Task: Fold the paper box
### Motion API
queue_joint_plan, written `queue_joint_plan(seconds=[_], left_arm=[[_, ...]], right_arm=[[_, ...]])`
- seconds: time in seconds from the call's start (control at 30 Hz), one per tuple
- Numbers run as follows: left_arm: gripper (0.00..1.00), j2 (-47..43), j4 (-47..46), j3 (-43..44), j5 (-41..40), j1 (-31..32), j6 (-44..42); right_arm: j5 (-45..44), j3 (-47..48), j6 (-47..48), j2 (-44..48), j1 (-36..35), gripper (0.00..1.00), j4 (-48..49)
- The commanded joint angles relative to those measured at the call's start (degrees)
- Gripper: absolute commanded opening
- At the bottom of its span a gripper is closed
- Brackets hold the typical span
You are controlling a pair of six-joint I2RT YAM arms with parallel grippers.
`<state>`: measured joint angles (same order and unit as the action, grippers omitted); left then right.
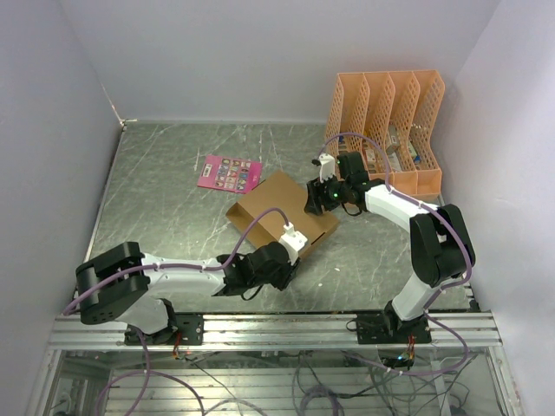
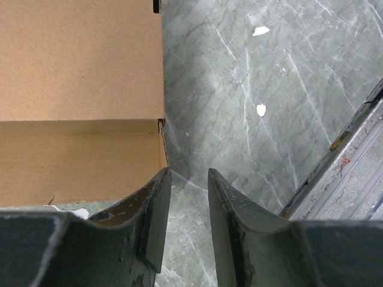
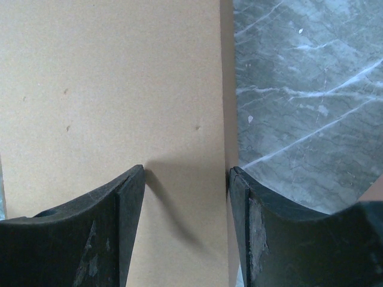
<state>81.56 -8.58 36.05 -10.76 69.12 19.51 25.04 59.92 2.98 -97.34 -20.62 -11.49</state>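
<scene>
Lying near the middle of the grey marbled metal table (image 1: 156, 191), the plain brown corrugated cardboard paper box (image 1: 276, 201) is turned at a diagonal to the table edges. From above it looks like a shallow rectangular shape with one wide flat face on top. In the left wrist view this face meets a narrower band at a straight crease, and the corner there shows a small rough cut.

The left gripper (image 2: 187, 173) is at the near right corner of the box. Its jaws stand a little apart, with only bare table in the gap. The tip of one of its dark fingers (image 2: 152, 221) is just beside the cardboard corner; I cannot tell if it touches.

The right gripper (image 3: 187, 170) is over the far right side of the box. Its jaws stand wider apart, and the flat cardboard face fills the space behind them. The straight edge of the cardboard runs just beside the inner side of one finger (image 3: 242, 203). The other finger throws a shadow on the cardboard. Nothing is clamped between them.

A small pink printed card (image 1: 229, 172) lies on the table near the far left of the box, and an orange lattice file organizer (image 1: 386, 121) stands at the far right.
</scene>
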Motion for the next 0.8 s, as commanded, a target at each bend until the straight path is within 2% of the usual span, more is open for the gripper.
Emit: queue_joint_plan(seconds=[0.0,0.13,0.37,0.77], left_arm=[[0.4,1.0,-1.7,0.1,-4.3,-0.6,0.3],[0.38,-0.4,-1.3,-0.5,-5.2,-1.1,0.9],[0.42,-3.5,-2.2,-1.7,-4.2,-2.0,1.2],[0.42,0.3,-5.4,-2.8,1.3,-3.5,0.8]], right_arm=[[0.8,-0.2,-0.3,-1.0,-0.7,0.57,-1.9],[0.8,0.0,-0.3,-1.1,-0.7,0.57,-2.0],[0.8,-0.1,-0.3,-1.1,-0.8,0.57,-1.9],[0.8,0.2,-0.3,-1.3,-0.7,0.57,-2.1]])
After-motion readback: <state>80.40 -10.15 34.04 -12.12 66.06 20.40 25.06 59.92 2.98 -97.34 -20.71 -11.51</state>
